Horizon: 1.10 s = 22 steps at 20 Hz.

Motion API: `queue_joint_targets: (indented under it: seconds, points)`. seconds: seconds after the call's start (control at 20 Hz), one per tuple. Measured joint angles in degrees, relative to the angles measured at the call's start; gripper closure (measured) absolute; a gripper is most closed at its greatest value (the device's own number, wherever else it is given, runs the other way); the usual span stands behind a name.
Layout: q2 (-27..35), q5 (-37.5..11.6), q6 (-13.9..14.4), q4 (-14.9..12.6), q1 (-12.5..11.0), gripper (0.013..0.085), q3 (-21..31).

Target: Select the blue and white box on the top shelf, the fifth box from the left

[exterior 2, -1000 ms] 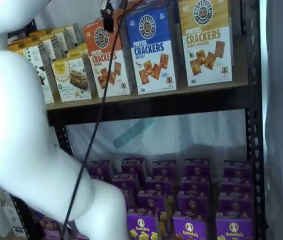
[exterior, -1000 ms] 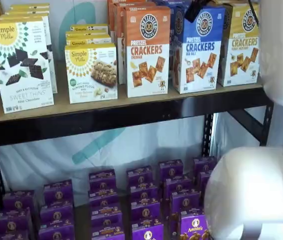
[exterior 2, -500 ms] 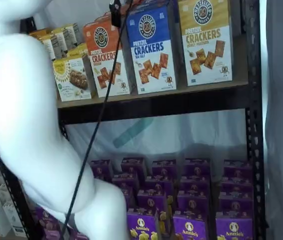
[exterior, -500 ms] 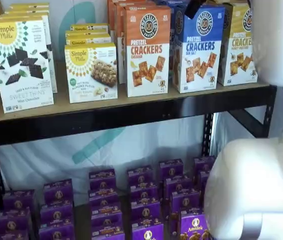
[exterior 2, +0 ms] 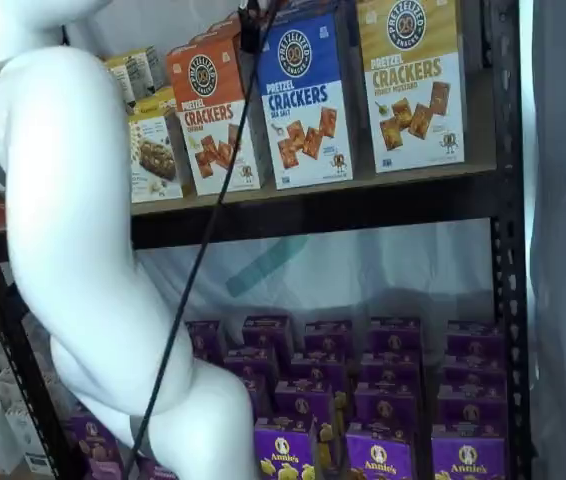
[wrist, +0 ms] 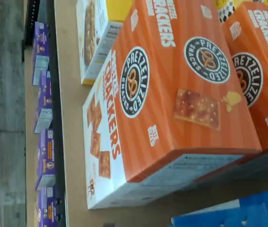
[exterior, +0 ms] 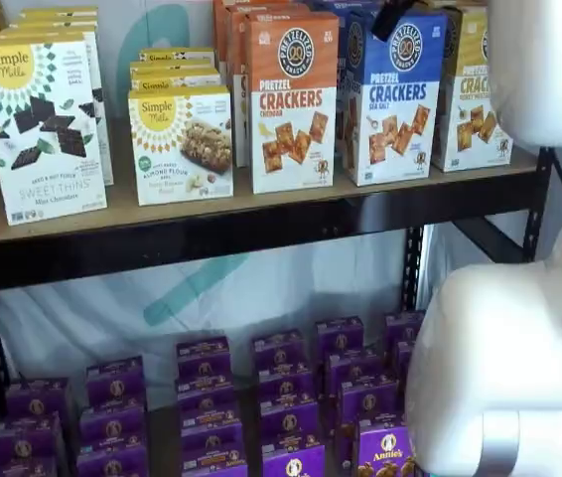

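The blue and white box (exterior: pixel 393 97) is seen upright on the top shelf (exterior: pixel 261 224). The gripper (exterior: pixel 392 18) is seen only as a dark tip above it; the log-free view leaves its jaws released, nothing grasped.

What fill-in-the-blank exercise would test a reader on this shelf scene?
1. The blue box stands on the ____ shelf.
2. The box beside it reading Cheddar has an ____ top.
3. The boxes on the lower level are ____.
4. The wrist view mostly shows ____ boxes.

Missing words: top; orange; purple; orange
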Motion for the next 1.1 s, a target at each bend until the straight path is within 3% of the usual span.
queue_joint_targets:
  seconds: [0.2,0.55,0.95,1.1]
  points:
    - [1.6,0.7,-0.4,-1.2,0.1,0.013,-1.6]
    - [6.5,7.0,0.0,-4.4,0.7,0.013,-8.2]
    - [8.1,8.2,1.0,-1.8,0.2,0.013,-10.8]
    - [8.6,8.2,1.2,-2.9,0.6,0.013,-12.0]
